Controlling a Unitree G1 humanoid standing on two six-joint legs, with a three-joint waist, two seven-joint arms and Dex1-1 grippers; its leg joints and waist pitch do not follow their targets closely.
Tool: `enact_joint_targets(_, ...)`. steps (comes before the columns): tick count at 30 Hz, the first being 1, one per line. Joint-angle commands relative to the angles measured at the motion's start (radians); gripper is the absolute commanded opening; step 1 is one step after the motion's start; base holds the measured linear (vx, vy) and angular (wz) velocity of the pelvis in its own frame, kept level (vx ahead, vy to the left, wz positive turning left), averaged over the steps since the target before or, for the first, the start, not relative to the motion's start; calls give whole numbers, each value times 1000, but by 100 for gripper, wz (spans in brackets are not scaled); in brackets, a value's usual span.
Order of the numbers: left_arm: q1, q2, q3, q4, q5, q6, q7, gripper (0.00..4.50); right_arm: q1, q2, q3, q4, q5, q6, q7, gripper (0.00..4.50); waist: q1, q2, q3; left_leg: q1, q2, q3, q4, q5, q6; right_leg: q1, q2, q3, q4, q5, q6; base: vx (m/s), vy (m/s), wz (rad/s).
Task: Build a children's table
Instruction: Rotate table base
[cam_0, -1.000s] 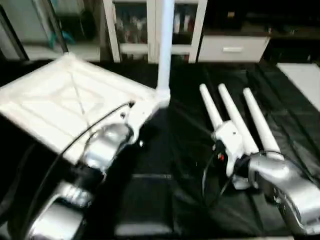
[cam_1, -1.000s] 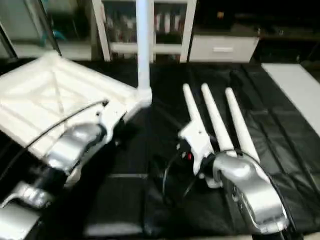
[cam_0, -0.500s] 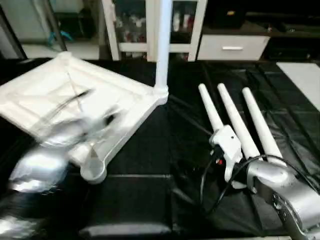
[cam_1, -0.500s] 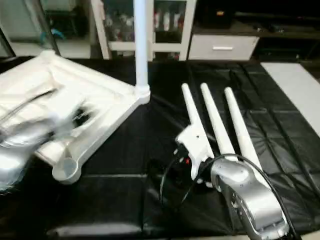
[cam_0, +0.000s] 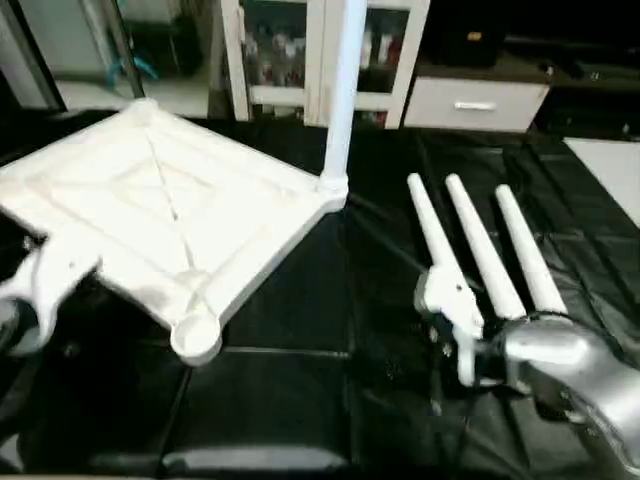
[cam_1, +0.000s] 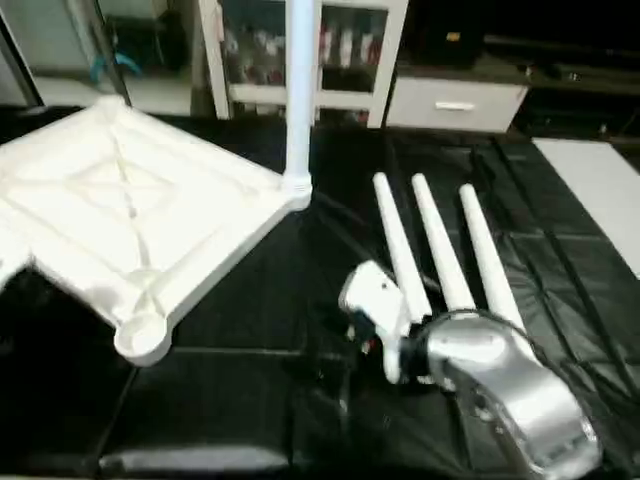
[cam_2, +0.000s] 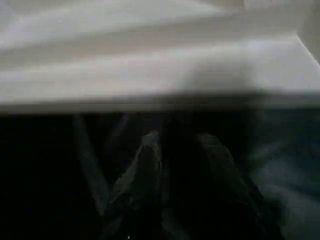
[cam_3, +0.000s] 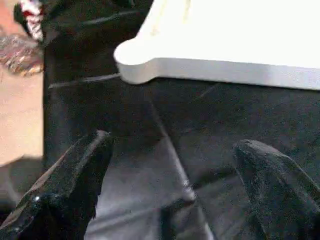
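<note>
Here three loose legs (cam_0: 478, 250) lie parallel, pointing away; right claw (cam_3: 175, 185) gapes empty, left unclear.

Tabletop (cam_0: 160, 210) left of three legs (cam_0: 480, 255)

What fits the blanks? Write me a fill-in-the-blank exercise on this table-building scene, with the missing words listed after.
1. The tabletop lies with its X-ribbed underside facing ____.
2. With the upright leg plugged into a corner socket, the number of legs fitted is ____.
3. The loose legs lying side by side on the black cloth number ____.
4. The right tool holds nothing, and it is ____.

Missing words: up; one; three; open.
</note>
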Motion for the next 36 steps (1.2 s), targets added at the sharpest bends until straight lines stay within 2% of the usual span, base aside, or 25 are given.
enact_joint_targets(1,7,-8,-37,-11,6,8,-16,110,-8,-10,3,-8,-4,-1,13,426,-1,16,-35,11,47,-21,-91,-317,-11,25,-55,45,-84,-372,-155,0,0,0)
enact_joint_targets(3,1,-28,-61,-11,6,14,-21,110,-13,-8,5,-4,-8,-2,11,426,-1,20,-37,17,47,-23,-90,-340,-21,21,-55,45,-87,-395,-147,0,0,0)
enact_joint_targets(4,0,-29,-61,-11,6,14,-21,110,-13,-8,5,-4,-8,-2,11,426,-2,18,-37,17,48,-24,-91,-344,-24,21,-54,45,-87,-393,-145,0,0,0)
enact_joint_targets(5,-9,-53,-91,-10,8,18,-19,110,-15,-8,8,-3,-11,-4,11,426,-2,23,-38,17,48,-25,-92,-347,-29,22,-53,45,-86,-379,-147,0,0,0)
enact_joint_targets(6,-18,-66,-115,-18,4,18,-18,110,-15,-11,8,-4,-9,-5,10,426,-3,20,-39,17,48,-24,-92,-347,-30,22,-53,45,-86,-370,-148,0,0,0)
enact_joint_targets(9,-49,-110,-161,-50,-21,14,-12,110,-14,-23,7,-6,-2,-6,10,426,-2,18,-46,13,47,-23,-90,-304,-27,31,-53,45,-77,-287,-167,0,0,0)
enact_joint_targets(11,-60,-128,-167,-61,-33,21,-11,110,-13,-24,7,-7,-1,-5,9,426,-1,17,-47,12,47,-21,-88,-285,-24,33,-53,45,-75,-258,-178,0,0,0)
enact_joint_targets(12,-80,-154,-187,-87,-47,24,-21,110,-13,-28,7,-5,-1,-7,10,426,-3,18,-49,8,46,-21,-87,-260,-20,39,-53,44,-71,-226,-188,0,0,0)
enact_joint_targets(14,-84,-163,-197,-100,-54,26,-28,110,-12,-29,6,-5,-3,-8,9,426,-3,15,-50,8,44,-19,-83,-244,-11,39,-52,44,-71,-219,-193,0,0,0)
enact_joint_targets(15,-91,-173,-211,-111,-55,25,-34,110,-12,-30,5,-4,-3,-8,9,426,-1,20,-50,9,44,-19,-82,-241,-10,39,-52,44,-70,-219,-195,0,0,0)
enact_joint_targets(19,-103,-196,-241,-139,-69,12,-48,110,-9,-33,0,-3,-3,-9,6,426,-2,17,-50,7,45,-19,-82,-242,-11,41,-51,43,-71,-223,-198,0,0,0)
enact_joint_targets(22,-114,-223,-293,-173,-80,0,-59,110,-2,-37,-4,-9,0,-8,4,426,-6,16,-47,8,45,-19,-83,-267,-12,40,-51,43,-76,-271,-185,0,0,0)
enact_joint_targets(24,-137,-259,-333,-168,-72,-1,-48,110,-1,-38,-4,-11,2,-6,2,426,-5,17,-47,11,46,-19,-83,-277,-14,37,-49,43,-80,-292,-175,0,0,0)
enact_joint_targets(25,-152,-281,-355,-156,-64,-4,-39,110,-1,-38,-4,-12,2,-4,1,426,-4,21,-48,14,46,-19,-81,-275,-16,36,-50,44,-80,-286,-176,0,0,0)
enact_joint_targets(26,-161,-295,-369,-148,-59,-3,-34,110,-2,-38,-3,-13,2,-3,0,426,-3,20,-48,13,46,-18,-81,-269,-16,36,-49,44,-80,-273,-179,0,0,0)
enact_joint_targets(29,-191,-339,-407,-116,-36,-26,-12,110,-1,-39,-7,-20,2,1,-6,426,-6,19,-52,4,44,-20,-79,-242,-14,45,-50,44,-75,-237,-182,0,0,0)
enact_joint_targets(32,-220,-391,-434,-78,-23,-47,17,110,2,-41,-23,-27,9,10,-16,426,-11,16,-53,3,42,-18,-76,-236,-3,47,-49,44,-79,-251,-178,0,0,0)
enact_joint_targets(33,-238,-431,-448,-55,-15,-60,39,110,4,-46,-33,-29,0,13,-33,426,-12,20,-53,4,42,-17,-74,-236,-3,46,-48,44,-81,-259,-178,0,0,0)
enact_joint_targets(36,-243,-439,-454,-76,-21,-45,39,110,9,-50,-48,-34,-41,0,-79,426,-12,19,-54,3,43,-18,-74,-218,-2,47,-48,44,-80,-252,-175,0,0,0)
